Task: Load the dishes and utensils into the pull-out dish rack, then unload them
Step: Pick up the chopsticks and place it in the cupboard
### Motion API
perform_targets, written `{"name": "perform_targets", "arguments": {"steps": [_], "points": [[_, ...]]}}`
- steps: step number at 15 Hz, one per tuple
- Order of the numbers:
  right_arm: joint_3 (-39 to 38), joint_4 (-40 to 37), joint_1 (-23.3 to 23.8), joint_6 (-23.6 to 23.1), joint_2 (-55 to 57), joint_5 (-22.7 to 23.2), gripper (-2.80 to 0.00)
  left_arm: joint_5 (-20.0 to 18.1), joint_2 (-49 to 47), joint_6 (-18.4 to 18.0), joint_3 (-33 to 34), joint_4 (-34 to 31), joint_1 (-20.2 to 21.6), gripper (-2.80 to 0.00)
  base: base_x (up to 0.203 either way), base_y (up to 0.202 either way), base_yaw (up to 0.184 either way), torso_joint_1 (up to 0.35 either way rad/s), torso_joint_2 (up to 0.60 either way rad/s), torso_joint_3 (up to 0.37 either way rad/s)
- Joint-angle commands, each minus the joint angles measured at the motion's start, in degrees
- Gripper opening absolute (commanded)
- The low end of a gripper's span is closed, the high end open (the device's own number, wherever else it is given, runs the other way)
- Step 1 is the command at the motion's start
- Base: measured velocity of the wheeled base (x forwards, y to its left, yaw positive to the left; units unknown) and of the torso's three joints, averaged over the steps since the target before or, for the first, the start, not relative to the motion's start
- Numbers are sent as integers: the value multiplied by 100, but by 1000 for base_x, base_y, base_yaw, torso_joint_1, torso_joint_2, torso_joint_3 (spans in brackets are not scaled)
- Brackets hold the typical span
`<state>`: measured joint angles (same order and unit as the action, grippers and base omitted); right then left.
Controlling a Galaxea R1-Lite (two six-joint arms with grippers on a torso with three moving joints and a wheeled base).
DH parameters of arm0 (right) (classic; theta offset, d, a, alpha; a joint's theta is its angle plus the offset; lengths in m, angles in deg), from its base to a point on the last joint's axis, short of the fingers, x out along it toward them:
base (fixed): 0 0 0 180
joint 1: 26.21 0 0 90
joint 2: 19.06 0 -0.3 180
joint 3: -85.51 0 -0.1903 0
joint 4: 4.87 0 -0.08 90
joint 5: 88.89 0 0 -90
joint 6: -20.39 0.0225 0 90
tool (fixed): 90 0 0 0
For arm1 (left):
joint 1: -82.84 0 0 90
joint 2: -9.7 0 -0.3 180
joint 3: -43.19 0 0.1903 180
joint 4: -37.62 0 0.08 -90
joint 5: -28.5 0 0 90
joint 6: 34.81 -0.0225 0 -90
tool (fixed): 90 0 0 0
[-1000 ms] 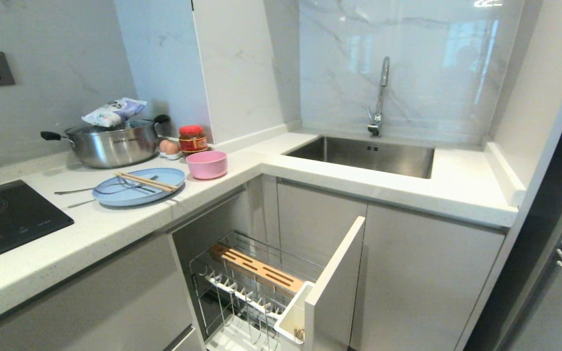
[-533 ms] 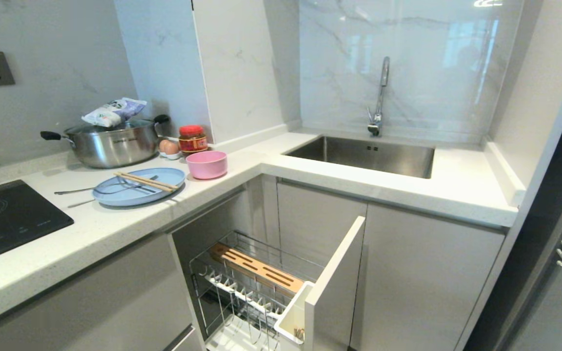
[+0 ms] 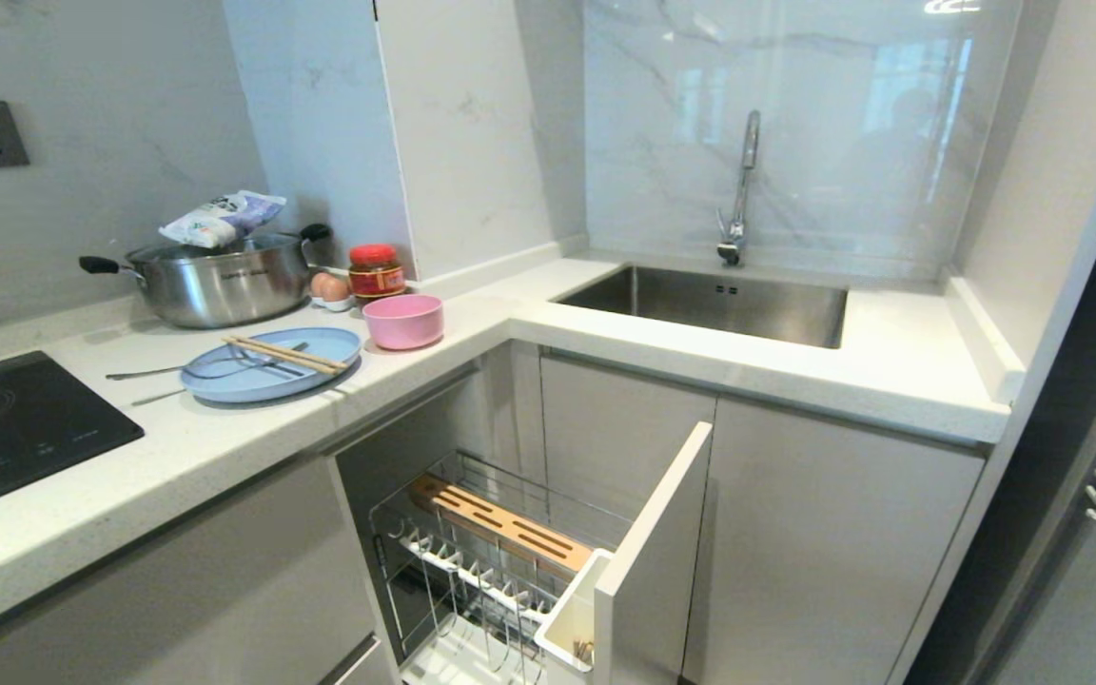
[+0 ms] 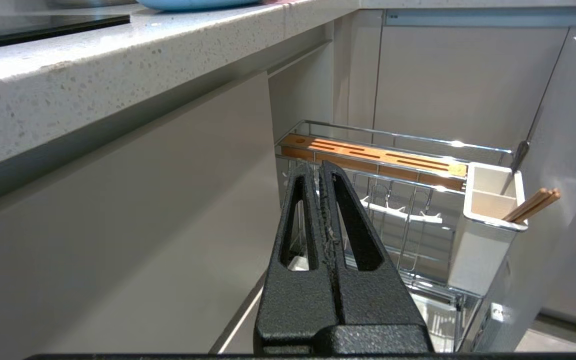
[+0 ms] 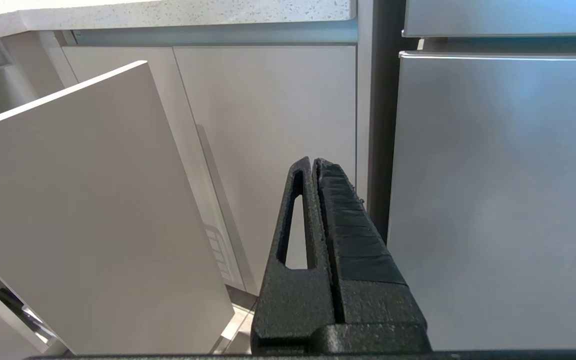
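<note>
On the counter at the left lies the light-blue plate (image 3: 320, 344), with wooden chopsticks (image 3: 283, 354) and a silver fork (image 3: 196, 366) across it. The pink bowl (image 3: 403, 321) stands just right of it. Below, the pull-out dish rack (image 3: 472, 580) is drawn out, showing its wooden strip (image 3: 500, 523) and white utensil cup (image 3: 569, 623). My left gripper (image 4: 318, 167) is shut and empty, low beside the rack (image 4: 398, 145). The cup (image 4: 488, 225) holds a pair of chopsticks (image 4: 533, 204) and a slim metal handle (image 4: 518, 155). My right gripper (image 5: 314, 162) is shut and empty, facing the cabinet fronts.
A steel pot (image 3: 215, 276), a red-lidded jar (image 3: 376, 271) and eggs (image 3: 329, 287) stand behind the dishes. A black hob (image 3: 6, 428) is at the far left and the steel sink (image 3: 710, 303) at the right. The rack's white front panel (image 3: 653, 552) juts out. A grey appliance door (image 5: 498, 190) is at the right.
</note>
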<state>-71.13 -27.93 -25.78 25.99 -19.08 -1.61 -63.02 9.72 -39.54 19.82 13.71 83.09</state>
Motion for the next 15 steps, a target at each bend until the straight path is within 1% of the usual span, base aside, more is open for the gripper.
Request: {"name": "perform_targets", "arguments": {"steps": [1,11,15], "points": [[0,5,0,3,-24,-1,-280,2,-20,7,0,2,2,-280,0,0,0,0,0,0],[0,5,0,3,-24,-1,-280,2,-11,7,0,11,2,-280,0,0,0,0,0,0],[0,5,0,3,-24,-1,-280,2,-11,77,-5,11,2,-280,0,0,0,0,1,-156]]}}
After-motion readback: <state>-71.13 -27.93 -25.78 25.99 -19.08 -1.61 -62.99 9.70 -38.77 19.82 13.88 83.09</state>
